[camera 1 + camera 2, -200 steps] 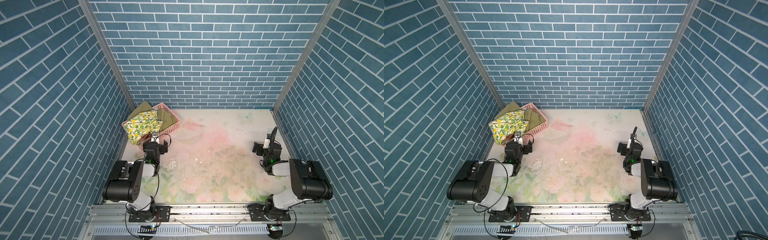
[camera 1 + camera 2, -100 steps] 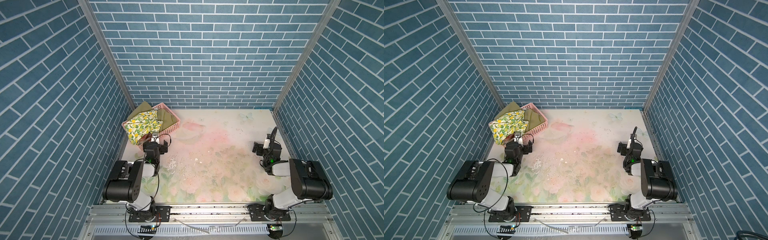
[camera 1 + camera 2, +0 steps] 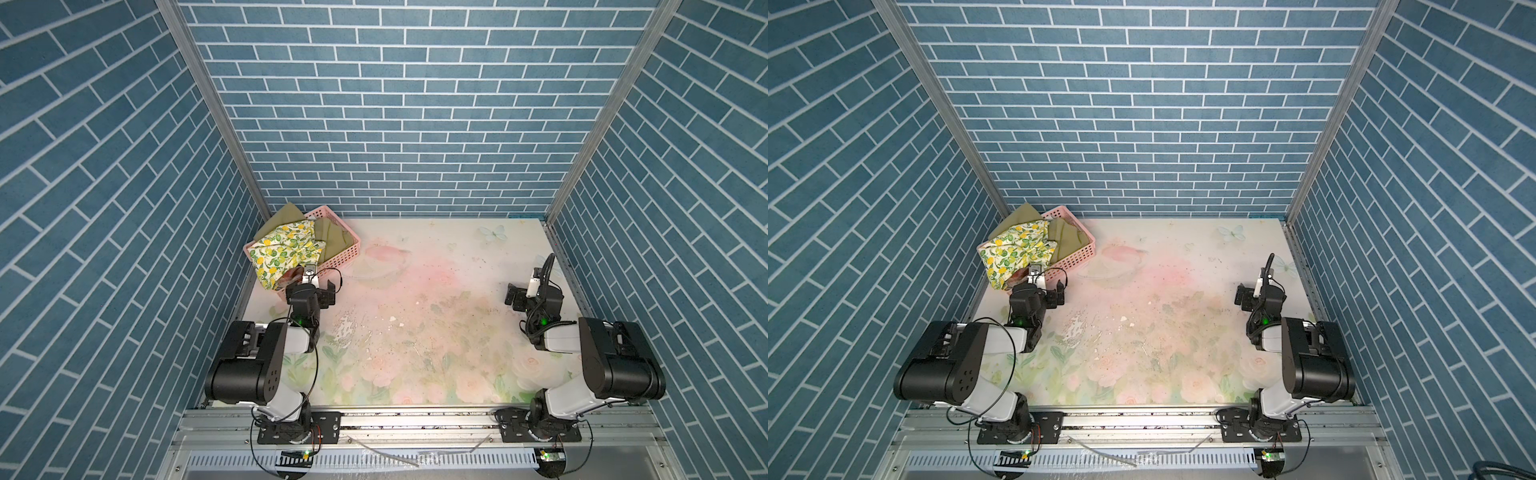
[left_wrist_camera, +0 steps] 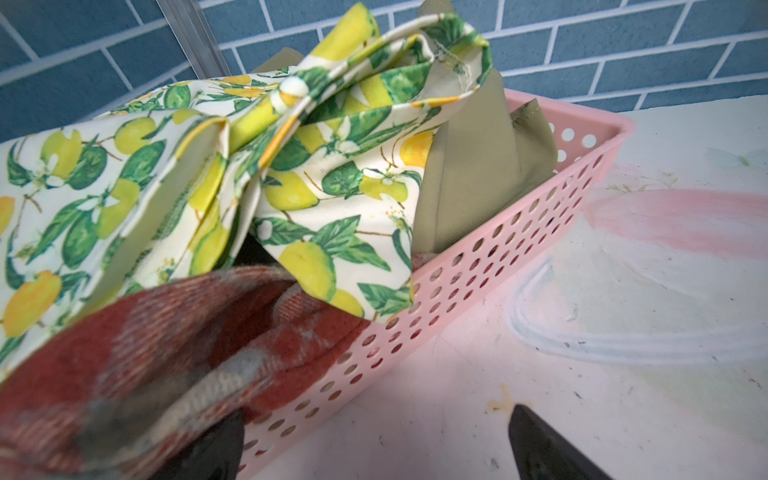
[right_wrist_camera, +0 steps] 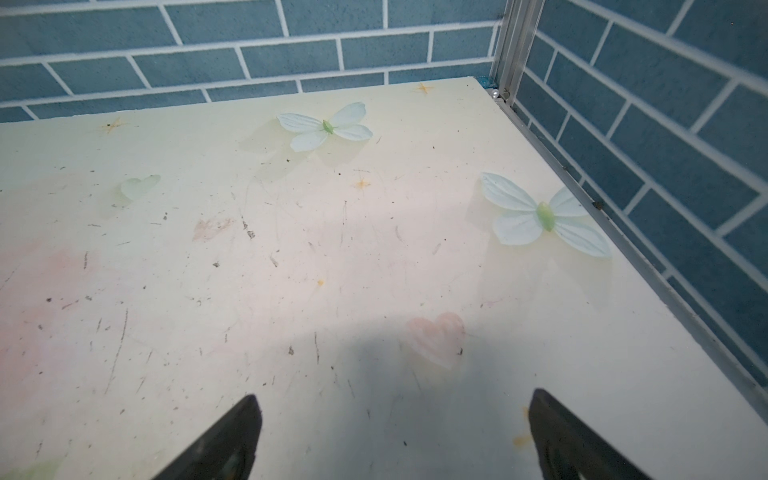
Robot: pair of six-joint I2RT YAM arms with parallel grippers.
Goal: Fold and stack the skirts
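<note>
Left wrist view: plaid skirt (image 4: 145, 353) overhangs one of the spread fingers (image 4: 544, 453).

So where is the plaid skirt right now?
In both top views the plaid skirt sits at the near end of the pink basket in the far-left corner, partly under the lemon-print skirt and ahead of the left gripper.

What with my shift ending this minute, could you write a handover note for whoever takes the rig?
Left gripper: open, at the pink perforated plastic basket's near end, gripping nothing.
Right gripper: open, empty, above the rose-printed table covering.
Skirts: white lemon-print skirt, plain olive green skirt and rust-red plaid skirt lie heaped in the basket.
Done: nothing folded.
Left: pull out, fold and stack every skirt.
</note>
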